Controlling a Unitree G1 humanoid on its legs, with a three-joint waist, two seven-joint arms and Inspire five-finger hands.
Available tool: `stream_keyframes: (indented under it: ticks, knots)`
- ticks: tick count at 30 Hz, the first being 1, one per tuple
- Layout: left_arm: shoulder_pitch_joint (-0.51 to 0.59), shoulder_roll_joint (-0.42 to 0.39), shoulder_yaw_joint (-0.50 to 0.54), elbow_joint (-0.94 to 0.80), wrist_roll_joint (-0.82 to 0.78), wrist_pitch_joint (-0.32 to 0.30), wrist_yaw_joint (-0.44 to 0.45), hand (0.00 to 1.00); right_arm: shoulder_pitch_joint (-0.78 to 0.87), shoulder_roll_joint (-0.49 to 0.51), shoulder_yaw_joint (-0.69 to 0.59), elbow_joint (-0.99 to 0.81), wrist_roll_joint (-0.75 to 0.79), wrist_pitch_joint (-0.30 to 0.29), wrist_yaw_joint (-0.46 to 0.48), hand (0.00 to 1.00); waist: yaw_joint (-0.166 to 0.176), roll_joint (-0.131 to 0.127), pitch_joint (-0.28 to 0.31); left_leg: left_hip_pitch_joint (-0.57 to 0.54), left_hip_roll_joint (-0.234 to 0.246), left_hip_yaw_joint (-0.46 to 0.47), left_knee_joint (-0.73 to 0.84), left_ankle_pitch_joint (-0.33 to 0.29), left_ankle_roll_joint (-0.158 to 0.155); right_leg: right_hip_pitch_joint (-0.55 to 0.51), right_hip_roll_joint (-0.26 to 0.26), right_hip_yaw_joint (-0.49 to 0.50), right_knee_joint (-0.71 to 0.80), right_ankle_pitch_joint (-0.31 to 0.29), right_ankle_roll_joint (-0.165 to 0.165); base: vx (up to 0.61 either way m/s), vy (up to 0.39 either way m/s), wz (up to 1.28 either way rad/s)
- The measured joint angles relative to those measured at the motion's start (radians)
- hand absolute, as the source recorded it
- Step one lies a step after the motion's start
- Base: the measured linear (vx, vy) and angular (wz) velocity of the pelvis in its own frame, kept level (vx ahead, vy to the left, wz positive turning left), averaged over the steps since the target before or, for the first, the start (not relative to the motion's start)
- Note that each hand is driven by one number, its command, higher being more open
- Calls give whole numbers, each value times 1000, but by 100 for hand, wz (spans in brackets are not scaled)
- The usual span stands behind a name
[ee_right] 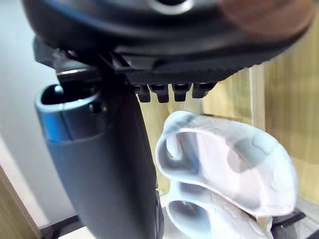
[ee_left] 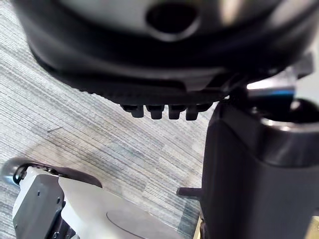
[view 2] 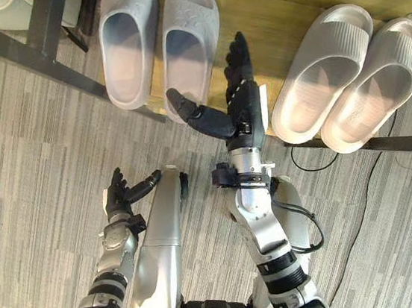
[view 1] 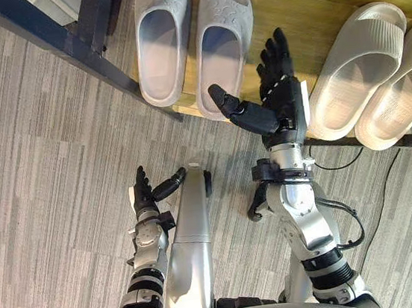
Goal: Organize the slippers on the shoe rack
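Note:
Two lilac-grey slippers [view 1: 165, 39] [view 1: 223, 39] lie side by side on the wooden shelf of the shoe rack [view 1: 290, 16], toes pointing away, heels at its front edge. Two beige ribbed slippers [view 1: 355, 68] [view 1: 401, 92] lie as a pair at the shelf's right. My right hand [view 1: 278, 96] hovers open just right of the lilac pair, fingers straight, thumb spread toward the nearer lilac slipper [ee_right: 224, 164]; it holds nothing. My left hand [view 1: 149, 191] hangs low over the floor, open and empty.
A dark metal frame post [view 1: 64, 40] of the rack slants across the upper left. Grey striped carpet [view 1: 44, 181] covers the floor in front of the rack. A gap of bare shelf separates the two slipper pairs.

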Motion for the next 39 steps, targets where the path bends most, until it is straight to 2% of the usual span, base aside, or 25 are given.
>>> stream_keyframes:
  ticks: [9,13,24,30,35,36,39]
  knots:
    - [0,-1,28,17,-1,1,0,100,-33,13,39,66,245,-48,83,100,-7,-16,-4,10,-1,-1,-6,0,0,12,-1,-4,-7,0,0,26,-29,0]
    - [0,-1,30,20,-1,1,1,100,-82,22,52,109,284,-65,84,100,-8,-16,-4,14,-2,-2,-7,1,-2,17,-1,-6,-7,0,0,22,-29,1]
    - [-1,-1,37,37,-1,2,4,100,-135,23,51,174,284,-73,65,100,-12,-18,-4,32,-4,-14,-30,14,-22,37,-5,-23,-15,0,0,28,-53,3]
    - [-2,-3,37,38,-1,6,3,100,-126,15,38,176,266,-67,66,100,-13,-18,-4,35,-11,-18,-33,19,-21,44,-10,-27,-15,0,-1,22,-38,5]
    - [-1,-3,37,57,0,12,-6,100,-68,-23,26,158,156,-26,71,100,-15,-20,-3,76,-20,-18,-55,24,-15,93,-18,-35,-36,0,-1,49,-32,8]
    - [11,0,37,60,1,23,-16,100,-30,-35,25,146,85,-9,73,100,-16,-21,-3,107,-20,-18,-80,29,-11,127,-18,-43,-62,2,4,50,-32,7]
    - [41,6,37,61,2,31,-24,100,8,-58,24,133,4,6,84,100,-18,-26,-2,154,-18,-16,-129,41,-10,171,-10,-50,-109,16,8,83,-47,3]
